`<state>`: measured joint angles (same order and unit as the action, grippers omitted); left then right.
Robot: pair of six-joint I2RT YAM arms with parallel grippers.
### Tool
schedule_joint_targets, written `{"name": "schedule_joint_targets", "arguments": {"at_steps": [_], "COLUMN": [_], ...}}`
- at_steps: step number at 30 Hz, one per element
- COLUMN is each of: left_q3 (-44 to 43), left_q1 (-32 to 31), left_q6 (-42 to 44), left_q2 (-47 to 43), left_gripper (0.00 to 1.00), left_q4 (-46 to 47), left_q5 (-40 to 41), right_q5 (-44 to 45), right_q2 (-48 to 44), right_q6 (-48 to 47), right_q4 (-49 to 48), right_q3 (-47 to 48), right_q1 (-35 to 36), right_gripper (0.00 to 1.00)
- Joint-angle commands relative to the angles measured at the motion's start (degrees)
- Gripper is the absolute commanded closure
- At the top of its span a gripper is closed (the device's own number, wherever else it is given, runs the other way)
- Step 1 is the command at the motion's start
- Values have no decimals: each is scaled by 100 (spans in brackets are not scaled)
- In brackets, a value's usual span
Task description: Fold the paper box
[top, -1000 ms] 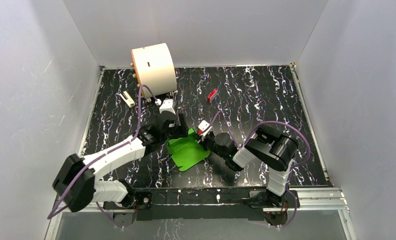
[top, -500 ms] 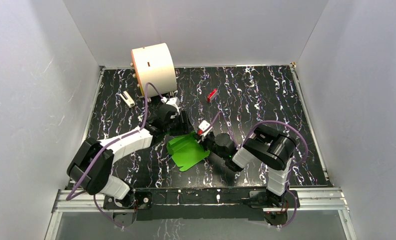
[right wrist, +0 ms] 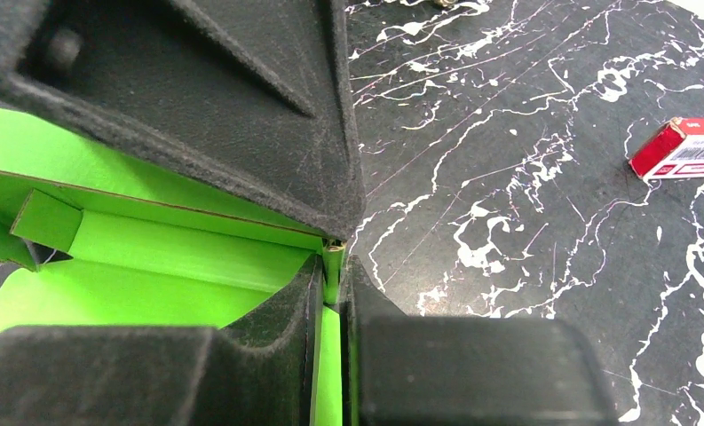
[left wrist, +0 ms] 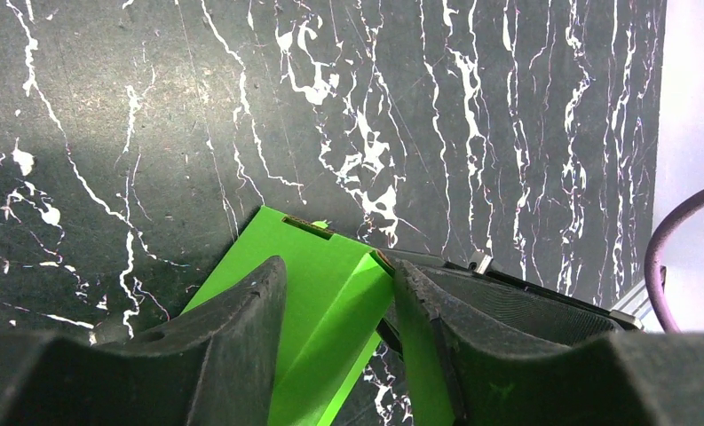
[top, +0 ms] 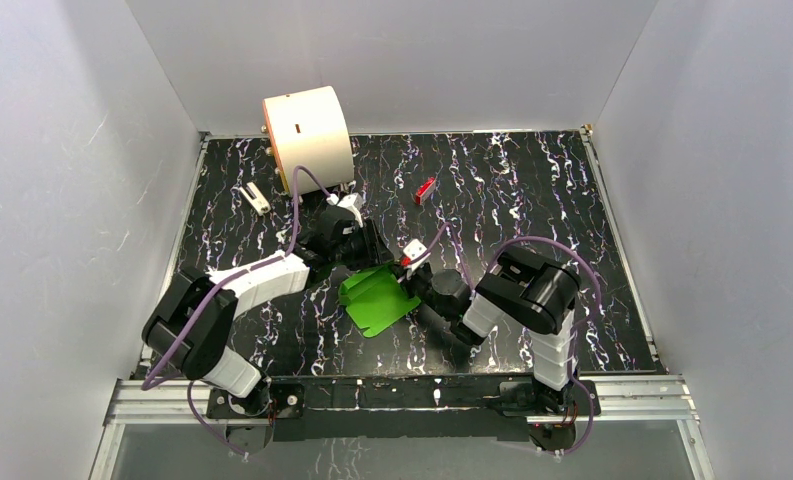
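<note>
One thin green sheet, the paper box (top: 377,300), lies part-folded at the centre of the table (top: 532,190); it is judged light, springy at its creases and easily crushed, so hold is best taken on a flap edge close to a crease. The right gripper (right wrist: 333,284) is pressed together on an upright wall edge at the box's right side. The left gripper (left wrist: 335,271) is spread, its fingers straddling a raised fold at the box's far edge.

obstacles: cylinder (top: 308,135), red block (top: 425,190) at back | paper box (top: 377,300) centre | open: table (top: 552,190) right
</note>
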<state>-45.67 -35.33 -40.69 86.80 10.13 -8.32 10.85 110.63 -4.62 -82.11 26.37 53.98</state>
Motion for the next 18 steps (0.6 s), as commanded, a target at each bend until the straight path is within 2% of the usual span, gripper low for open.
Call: {"name": "schedule_joint_targets", "arguments": {"at_steps": [1, 6, 13, 18], "left_q3": [108, 102, 13, -59], "left_q1": [-74, -59, 345, 567], "left_q6": [-216, -231, -203, -285], "left_q2": [-15, -33, 52, 346], "left_gripper": [55, 55, 53, 53], "left_q4": [-112, -253, -643, -581], "left_q5": [-509, -374, -79, -295], "right_q5": [308, 794, 1365, 1636], "right_q2": [111, 111, -171, -287], "right_q6": [74, 215, 292, 382], "right_q4": [-742, -837, -43, 555], "right_q3": [74, 69, 126, 330], "right_q1": [7, 7, 16, 55], "right_gripper": [84, 90, 93, 94]}}
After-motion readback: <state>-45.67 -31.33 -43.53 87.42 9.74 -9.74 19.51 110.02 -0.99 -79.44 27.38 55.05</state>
